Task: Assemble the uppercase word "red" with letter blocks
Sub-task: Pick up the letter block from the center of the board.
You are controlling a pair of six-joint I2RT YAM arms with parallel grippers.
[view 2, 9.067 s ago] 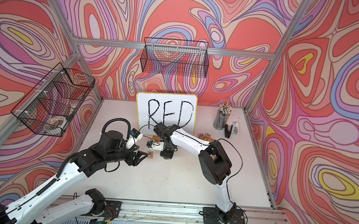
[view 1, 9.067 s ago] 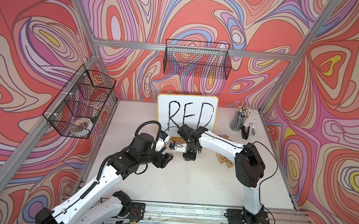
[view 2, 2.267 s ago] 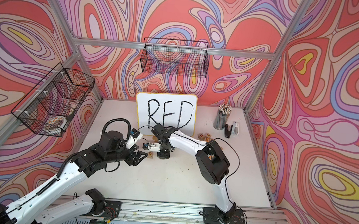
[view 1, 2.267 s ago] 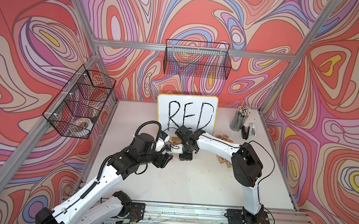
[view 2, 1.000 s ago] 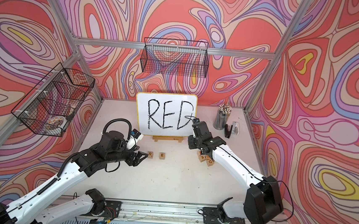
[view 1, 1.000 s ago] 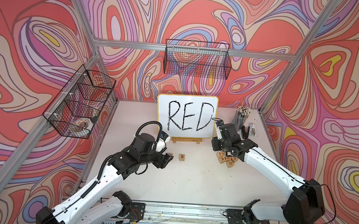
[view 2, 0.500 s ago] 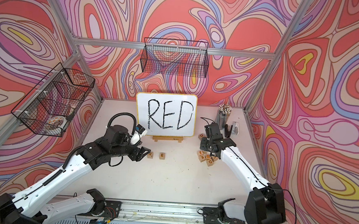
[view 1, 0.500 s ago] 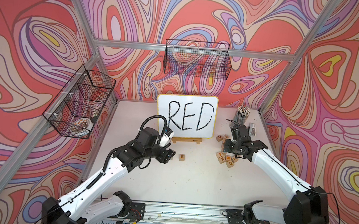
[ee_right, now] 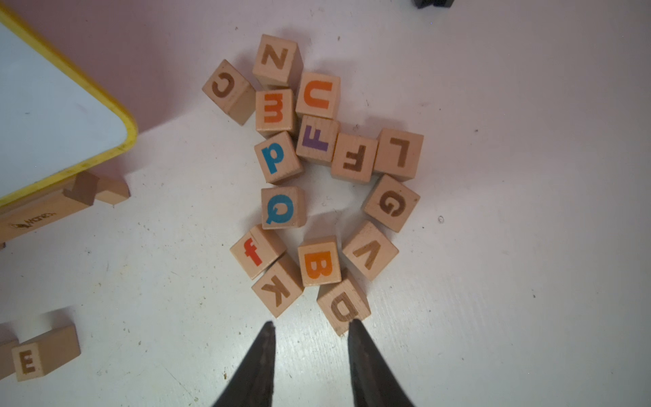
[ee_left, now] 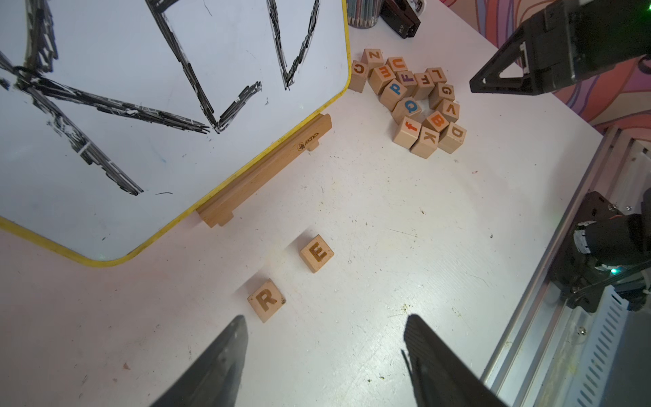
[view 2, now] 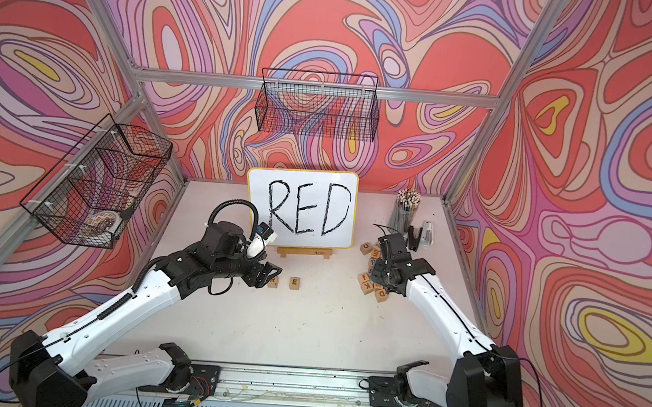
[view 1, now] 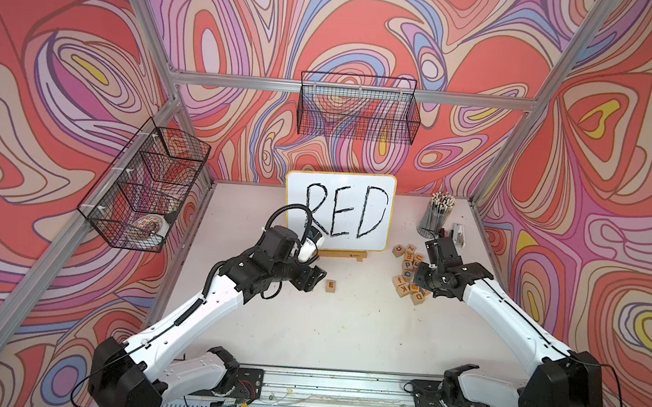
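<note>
Right claw (ee_right: 310,322), narrowly apart and empty, having left the E block (ee_left: 316,252) beside the R block (ee_left: 266,300), is now hovering at the D block (ee_right: 343,304); left claw (ee_left: 326,316) is waiting apart; only D is remaining.

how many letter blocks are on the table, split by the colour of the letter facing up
brown-letter blocks: 10
orange-letter blocks: 3
blue-letter blocks: 2
purple-letter block: 1
red-letter block: 1
total: 17
</note>
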